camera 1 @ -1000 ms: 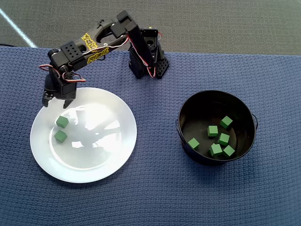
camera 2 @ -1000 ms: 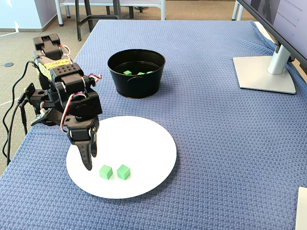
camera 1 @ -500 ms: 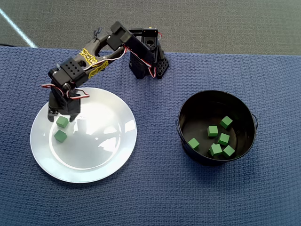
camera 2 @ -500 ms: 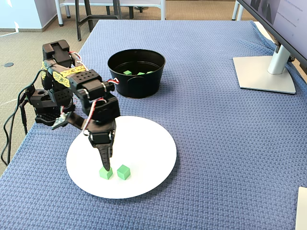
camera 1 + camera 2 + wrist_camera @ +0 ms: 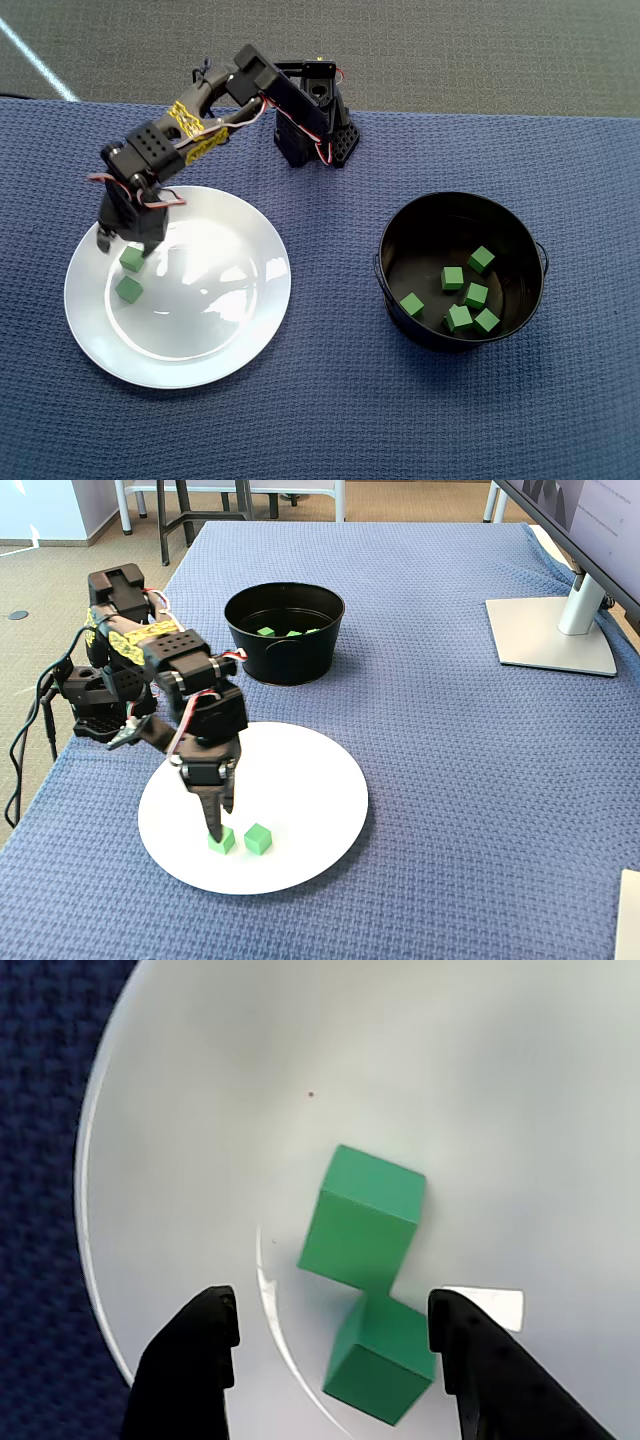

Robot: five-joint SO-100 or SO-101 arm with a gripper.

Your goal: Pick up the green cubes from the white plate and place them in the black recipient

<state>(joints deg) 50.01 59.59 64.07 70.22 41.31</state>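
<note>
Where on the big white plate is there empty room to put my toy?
The white plate is bare across its middle and the side toward the black pot. The crowded part is the far edge, where two green cubes sit under the gripper.

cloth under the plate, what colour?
Blue, with a woven waffle texture; the cloth shows best in the fixed view, under the plate.

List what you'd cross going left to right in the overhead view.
White plate with two green cubes under the tool → arm base → black pot holding six green cubes.
</note>
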